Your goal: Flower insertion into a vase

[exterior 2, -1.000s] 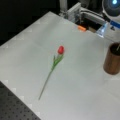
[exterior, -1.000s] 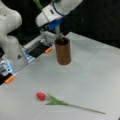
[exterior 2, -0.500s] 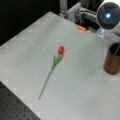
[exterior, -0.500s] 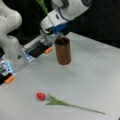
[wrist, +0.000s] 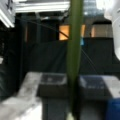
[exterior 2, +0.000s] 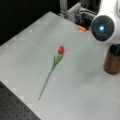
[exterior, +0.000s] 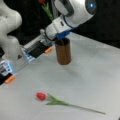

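Where the vase stands: vase (exterior: 63,53) (exterior 2: 112,63) upright on the white table (exterior: 95,75) (exterior 2: 30,50), toward its far side in a front view.
Vase axis: long axis vertical, open mouth pointing to 12 o'clock; straight brown sides.
Vase count: one.
Flower count: two, both with a red bud and a green stem.
Held flower: held flower (exterior: 47,9) (wrist: 74,57) is up in the air at about 11 o'clock from the vase mouth, bud uppermost; in the wrist view its stem runs straight up and down the middle.
Lying flower: lying flower (exterior: 56,101) (exterior 2: 54,65) is flat on the table, well apart from the vase at about 6 o'clock of it; its bud points to 9 o'clock in one front view (exterior: 41,96) and to 1 o'clock in another (exterior 2: 60,49).
Gripper: gripper (exterior: 47,32) lies at 10 o'clock of the vase rim, just beside it, clenched on the held flower's stem.
Arm pose: arm (exterior: 75,11) (exterior 2: 106,25) comes down from 1 o'clock, its hand slanting toward 8 o'clock just above the vase mouth; it covers at most the far edge of the vase rim in a front view.
Orange tabs: two orange tabs (exterior: 48,50) on the rail at the table's edge.
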You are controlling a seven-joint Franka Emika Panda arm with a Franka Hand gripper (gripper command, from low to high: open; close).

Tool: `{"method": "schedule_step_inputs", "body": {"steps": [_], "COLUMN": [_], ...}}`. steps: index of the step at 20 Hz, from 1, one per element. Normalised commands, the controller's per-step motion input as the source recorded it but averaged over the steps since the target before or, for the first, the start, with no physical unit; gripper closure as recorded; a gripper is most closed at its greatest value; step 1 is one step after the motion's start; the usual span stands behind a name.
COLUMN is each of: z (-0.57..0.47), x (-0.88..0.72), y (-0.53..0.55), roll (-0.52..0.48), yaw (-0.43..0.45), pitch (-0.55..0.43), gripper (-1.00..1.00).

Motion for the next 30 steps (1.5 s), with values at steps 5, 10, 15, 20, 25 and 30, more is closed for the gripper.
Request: {"method": "schedule_step_inputs", "body": {"steps": [5, 10, 15, 20, 25, 30], "z": [-0.17, -0.11, -0.02, 0.04, 0.02, -0.03], "x": [0.33, 0.27, 0.22, 0.24, 0.31, 0.36], "y": [0.02, 0.02, 0.01, -0.04, -0.11, -0.13], "roll": [-0.170, -0.125, -0.095, -0.087, -0.073, -0.048], "yaw": [0.131, 0.138, 0.126, 0.109, 0.084, 0.061], "pitch": [0.012, -0.042, -0.024, -0.005, 0.018, 0.043], "gripper": [1.00, 1.00, 1.00, 1.00, 1.00, 1.00]}}
